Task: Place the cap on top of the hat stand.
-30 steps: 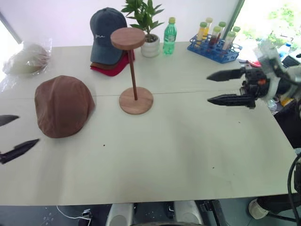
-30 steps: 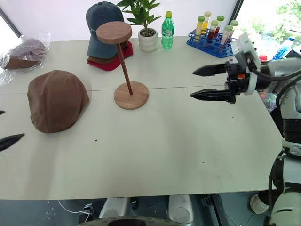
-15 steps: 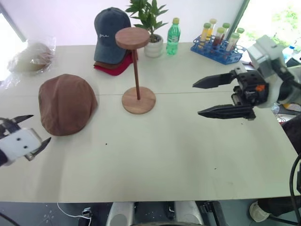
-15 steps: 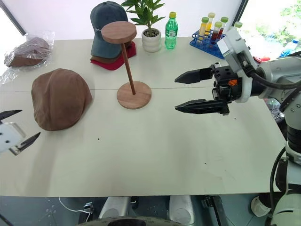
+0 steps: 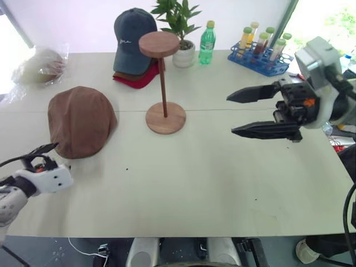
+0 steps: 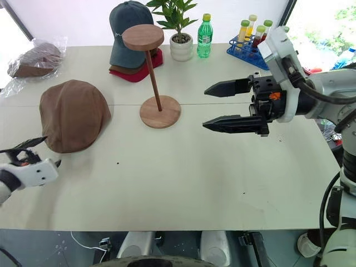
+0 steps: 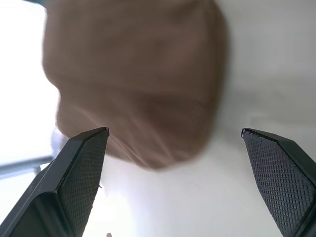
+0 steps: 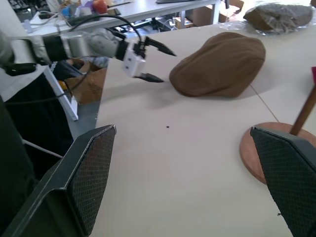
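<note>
1. I see the cap [image 5: 82, 121] flat on the table [image 5: 194, 183], off the hat stand [image 5: 164, 83], which stands upright with its top disc bare.
2. Left gripper [image 6: 34, 151]: jaws wide apart, nothing between them, cap just ahead of the tips.
3. Left wrist view: cap [image 7: 136, 79] fills the gap beyond the two fingers [image 7: 74, 173]; I can't tell contact from here.
4. Right wrist view settles it: left gripper [image 8: 157, 63] tips sit just short of the cap's edge.
5. Right gripper [image 5: 245, 114]: jaws spread, empty, pointing toward the stand, well apart from it.
6. Behind the stand: blue baseball cap [image 5: 132, 34] stacked on a red cap [image 5: 136, 79], plant [image 5: 177, 25], green bottle [image 5: 207, 41].
</note>
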Robot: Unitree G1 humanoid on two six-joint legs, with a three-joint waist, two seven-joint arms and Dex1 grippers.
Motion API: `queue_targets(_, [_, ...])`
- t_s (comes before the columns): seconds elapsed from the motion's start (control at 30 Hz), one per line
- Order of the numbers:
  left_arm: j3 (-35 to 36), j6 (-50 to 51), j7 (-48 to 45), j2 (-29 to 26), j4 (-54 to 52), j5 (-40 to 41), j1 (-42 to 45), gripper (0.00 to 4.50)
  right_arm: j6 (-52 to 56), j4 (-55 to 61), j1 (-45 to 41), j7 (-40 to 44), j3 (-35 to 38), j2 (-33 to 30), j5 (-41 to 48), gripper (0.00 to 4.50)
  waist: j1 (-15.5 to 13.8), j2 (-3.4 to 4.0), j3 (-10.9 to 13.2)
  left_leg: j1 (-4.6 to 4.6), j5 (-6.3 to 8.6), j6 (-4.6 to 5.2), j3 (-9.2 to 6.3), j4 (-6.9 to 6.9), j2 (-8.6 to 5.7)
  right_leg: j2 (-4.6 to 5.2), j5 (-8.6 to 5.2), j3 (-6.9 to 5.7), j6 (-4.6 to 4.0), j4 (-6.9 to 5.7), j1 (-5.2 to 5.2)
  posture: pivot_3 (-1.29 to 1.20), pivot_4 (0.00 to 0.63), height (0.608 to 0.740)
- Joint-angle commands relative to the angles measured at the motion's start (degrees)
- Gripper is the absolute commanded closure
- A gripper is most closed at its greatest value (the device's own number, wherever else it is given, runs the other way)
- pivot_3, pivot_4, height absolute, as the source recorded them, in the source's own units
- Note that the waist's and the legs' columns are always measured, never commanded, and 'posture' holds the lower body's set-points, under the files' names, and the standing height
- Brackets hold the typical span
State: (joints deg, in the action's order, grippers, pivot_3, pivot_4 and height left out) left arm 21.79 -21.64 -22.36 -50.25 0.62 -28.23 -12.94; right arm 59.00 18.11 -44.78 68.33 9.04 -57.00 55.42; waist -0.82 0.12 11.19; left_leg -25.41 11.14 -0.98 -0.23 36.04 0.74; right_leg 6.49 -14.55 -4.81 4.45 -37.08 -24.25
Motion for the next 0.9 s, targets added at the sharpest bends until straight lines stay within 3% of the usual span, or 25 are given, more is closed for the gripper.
queue_targets(0.03, [-3.66,-0.33,5.34,0.56,3.67,-3.37,2.53,0.0,0.48,2.38,-0.33,-0.1,2.42,-1.51,2.57,0.04,0.11,-0.02,-0.01,-0.01,0.0,0.01,0.05,0.0,0.0,0.0,0.03,0.03,0.04,0.0,-0.02,0.0,0.15,0.74])
queue_targets(0.23, [-9.8,1.47,12.01,0.34,10.94,-8.68,6.11,0.0,0.67,1.01,-1.53,-2.43,2.83,-1.44,3.05,0.04,-0.07,0.1,-0.09,0.09,0.01,0.03,0.1,-0.01,0.08,-0.07,0.1,0.05,0.09,-0.11,-0.03,0.0,0.15,0.74])
queue_targets(0.5, [-15.29,3.48,21.24,1.59,15.92,-12.2,12.67,0.0,-0.48,0.93,-0.9,-3.38,2.65,-1.54,2.43,0.04,-1.61,0.8,-0.5,0.16,0.04,-0.01,0.23,0.0,0.2,-0.04,0.16,0.0,-0.27,-0.1,0.01,0.0,0.15,0.74])
queue_targets(0.9, [-20.01,5.35,29.31,1.71,23.26,-12.34,21.58,0.0,-1.62,0.43,-0.65,-3.39,2.59,-1.64,2.21,0.04,-1.31,0.47,-0.49,0.02,-0.01,0.05,0.4,0.07,0.23,-0.23,0.36,0.0,-0.03,-0.07,-0.06,0.0,0.15,0.74])
